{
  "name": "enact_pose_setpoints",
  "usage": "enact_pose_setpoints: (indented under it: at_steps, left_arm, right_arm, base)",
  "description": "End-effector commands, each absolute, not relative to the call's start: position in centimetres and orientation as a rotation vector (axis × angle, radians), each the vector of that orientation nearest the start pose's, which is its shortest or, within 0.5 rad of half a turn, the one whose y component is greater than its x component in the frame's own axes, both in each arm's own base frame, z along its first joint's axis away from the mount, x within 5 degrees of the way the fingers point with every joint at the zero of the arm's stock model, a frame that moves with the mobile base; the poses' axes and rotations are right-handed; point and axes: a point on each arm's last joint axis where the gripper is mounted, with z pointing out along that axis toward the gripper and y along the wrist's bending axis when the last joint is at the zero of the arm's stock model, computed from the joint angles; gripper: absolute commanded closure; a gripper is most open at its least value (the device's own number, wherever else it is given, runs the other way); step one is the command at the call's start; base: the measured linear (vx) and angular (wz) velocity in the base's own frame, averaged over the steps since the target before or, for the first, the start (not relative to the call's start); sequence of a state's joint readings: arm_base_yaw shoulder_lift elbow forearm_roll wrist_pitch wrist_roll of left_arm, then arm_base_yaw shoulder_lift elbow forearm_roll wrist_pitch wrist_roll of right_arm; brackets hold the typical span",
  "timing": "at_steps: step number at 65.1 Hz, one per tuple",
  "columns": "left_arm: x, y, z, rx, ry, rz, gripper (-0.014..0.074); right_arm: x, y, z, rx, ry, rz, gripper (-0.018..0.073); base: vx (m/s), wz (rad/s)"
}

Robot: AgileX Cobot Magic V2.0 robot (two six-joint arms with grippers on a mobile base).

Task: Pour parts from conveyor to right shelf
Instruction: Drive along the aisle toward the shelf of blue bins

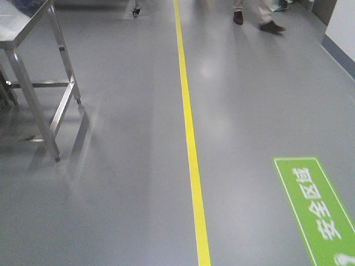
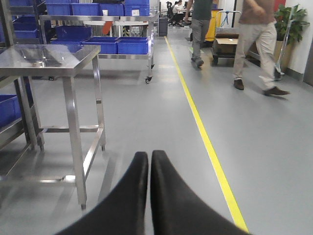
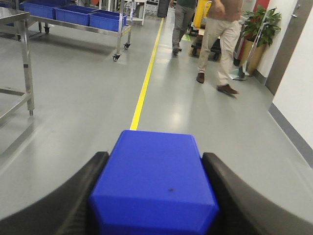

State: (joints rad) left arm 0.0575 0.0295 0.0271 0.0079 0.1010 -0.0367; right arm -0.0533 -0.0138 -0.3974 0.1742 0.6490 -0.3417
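The right gripper [image 3: 155, 164] pinches the blue block [image 3: 154, 188] above a grey floor [image 3: 73, 112]; the left gripper [image 2: 148, 156] is pressed together, with nothing between its fingers.

Only the right wrist view shows the block: it sits between two black fingers [image 3: 73, 196] that touch its left and right sides. The left wrist view shows a steel table [image 2: 49, 61] at the left and, farther back, a wheeled steel rack [image 2: 124, 56] bearing blue tubs [image 2: 132, 45]. Both wrist views show two people [image 2: 257, 44] walking near the yellow line [image 2: 210, 147]. The front view gives only one person's shoes [image 1: 272, 26] and lower trouser legs, the table's legs, and a green floor sign [image 1: 316, 210] at the lower right.
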Motion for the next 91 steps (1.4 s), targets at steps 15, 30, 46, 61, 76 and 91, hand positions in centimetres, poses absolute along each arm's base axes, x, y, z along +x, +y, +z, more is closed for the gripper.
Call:
enact_pose_setpoints:
  at_steps: [15, 30, 46, 61, 76, 91]
  left_arm:
    - [6.05, 0.34, 20.59, -0.079, 1.558, 0.009, 0.0602]
    - [6.05, 0.34, 20.59, -0.079, 1.558, 0.009, 0.0602]
    - [6.05, 0.34, 20.59, -0.079, 1.558, 0.009, 0.0602]
    - [6.05, 0.34, 20.59, -0.079, 1.558, 0.009, 0.0602]
    - [6.05, 0.34, 20.59, -0.079, 1.558, 0.009, 0.0602]
    - [6.05, 0.34, 20.59, -0.079, 1.558, 0.009, 0.0602]
  right_arm:
    - [1.88, 0.79, 29.79, -0.192, 1.620, -0.110, 0.0564]
    - [1.88, 0.79, 29.79, -0.192, 1.620, -0.110, 0.0564]
    - [1.88, 0.79, 29.79, -0.192, 1.620, -0.110, 0.0564]
    - [1.88, 0.79, 29.79, -0.192, 1.620, -0.110, 0.0564]
    - [1.88, 0.79, 29.79, -0.192, 1.620, -0.110, 0.0564]
    - [1.88, 0.79, 29.78, -0.193, 1.620, -0.110, 0.0564]
  base:
    - [0.82, 0.06]
    - [0.81, 0.08]
    - [0.79, 0.04]
    - [0.80, 0.00]
    - [0.80, 0.00]
    - [0.80, 0.02]
